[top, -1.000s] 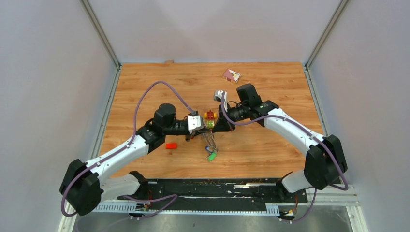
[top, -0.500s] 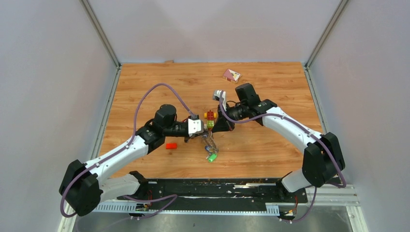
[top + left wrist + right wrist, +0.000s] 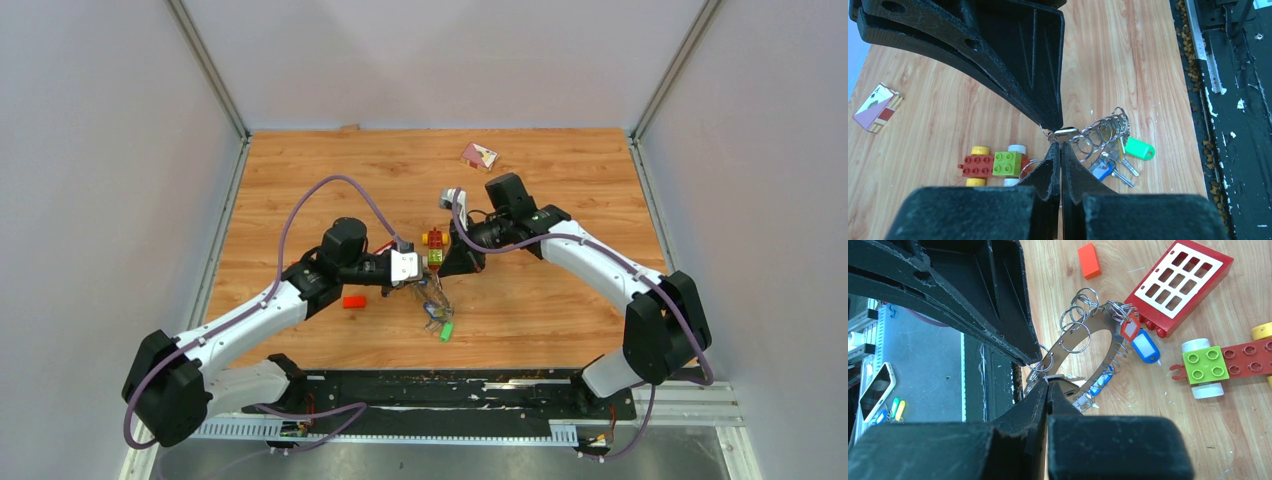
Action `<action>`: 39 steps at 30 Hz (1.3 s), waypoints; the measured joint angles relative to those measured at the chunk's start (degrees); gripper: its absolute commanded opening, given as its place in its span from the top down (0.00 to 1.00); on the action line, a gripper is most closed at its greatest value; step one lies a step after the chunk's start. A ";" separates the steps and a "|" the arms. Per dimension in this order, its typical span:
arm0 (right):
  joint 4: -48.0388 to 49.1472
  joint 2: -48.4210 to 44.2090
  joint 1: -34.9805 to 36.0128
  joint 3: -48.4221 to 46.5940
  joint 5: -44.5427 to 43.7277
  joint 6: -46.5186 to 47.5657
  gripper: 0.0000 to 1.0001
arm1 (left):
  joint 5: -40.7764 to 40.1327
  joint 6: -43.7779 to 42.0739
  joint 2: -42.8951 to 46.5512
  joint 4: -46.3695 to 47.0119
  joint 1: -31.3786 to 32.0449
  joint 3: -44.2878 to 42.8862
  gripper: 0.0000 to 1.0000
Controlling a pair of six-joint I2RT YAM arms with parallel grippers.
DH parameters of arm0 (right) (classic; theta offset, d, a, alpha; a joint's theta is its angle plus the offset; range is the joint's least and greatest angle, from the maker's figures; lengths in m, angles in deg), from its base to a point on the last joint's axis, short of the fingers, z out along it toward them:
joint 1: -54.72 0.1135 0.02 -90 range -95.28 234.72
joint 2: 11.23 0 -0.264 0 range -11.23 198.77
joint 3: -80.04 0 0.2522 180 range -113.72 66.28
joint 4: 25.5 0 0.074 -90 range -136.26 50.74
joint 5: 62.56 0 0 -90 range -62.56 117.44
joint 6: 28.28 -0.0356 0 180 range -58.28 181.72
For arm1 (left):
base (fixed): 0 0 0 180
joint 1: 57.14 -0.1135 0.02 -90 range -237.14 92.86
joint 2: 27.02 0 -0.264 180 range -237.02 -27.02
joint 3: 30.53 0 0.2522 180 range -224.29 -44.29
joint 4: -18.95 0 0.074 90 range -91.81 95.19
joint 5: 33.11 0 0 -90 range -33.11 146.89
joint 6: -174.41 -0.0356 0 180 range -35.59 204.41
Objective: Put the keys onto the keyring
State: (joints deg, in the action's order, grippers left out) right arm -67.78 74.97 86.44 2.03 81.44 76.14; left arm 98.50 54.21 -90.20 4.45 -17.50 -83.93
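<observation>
The keyring point(image 3: 1101, 346) is a broad flat metal ring hung with small split rings; it is lifted off the table and hangs between both grippers. Keys dangle from it with a green tag point(image 3: 1139, 148), a blue tag point(image 3: 1102, 171) and a red tag point(image 3: 1129, 327). My left gripper point(image 3: 1058, 143) is shut, its tips pinching the ring's metal edge point(image 3: 1063, 132). My right gripper point(image 3: 1048, 381) is shut on the same end of the ring, tip to tip with the left. From above the two grippers point(image 3: 418, 281) point(image 3: 441, 270) meet over the hanging keys point(image 3: 434, 305).
A toy car of red and green bricks with yellow and white wheels point(image 3: 993, 164) stands just beyond the grippers. A red window panel point(image 3: 1178, 287) and an orange brick point(image 3: 1089, 260) lie near it. A small card box point(image 3: 478, 155) lies at the back.
Both grippers have shifted slightly together, staying shut. The hanging bunch has swung, and the green tag now lies a little lower and to the right in the top view.
</observation>
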 measured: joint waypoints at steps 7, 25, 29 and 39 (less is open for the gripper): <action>-0.50 0.26 0.50 -0.11 -0.37 0.24 1.00 | -0.11 0.02 0.00 -0.33 0.04 0.00 1.00; -0.96 2.14 2.21 -0.76 -3.10 1.75 1.00 | 1.64 0.70 0.11 1.44 1.18 0.02 1.00; -0.98 2.14 2.21 -0.81 -2.95 2.08 1.00 | 1.64 1.16 0.22 2.64 1.18 0.28 1.00; -1.16 -1.05 -1.49 -0.22 -1.51 5.66 1.00 | 1.29 3.26 1.29 4.22 1.16 1.03 1.00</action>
State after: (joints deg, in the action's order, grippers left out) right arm -68.93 73.92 84.95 1.81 79.93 81.80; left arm 99.79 57.47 -88.91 8.67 -16.34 -82.90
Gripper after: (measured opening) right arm 0.011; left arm 0.006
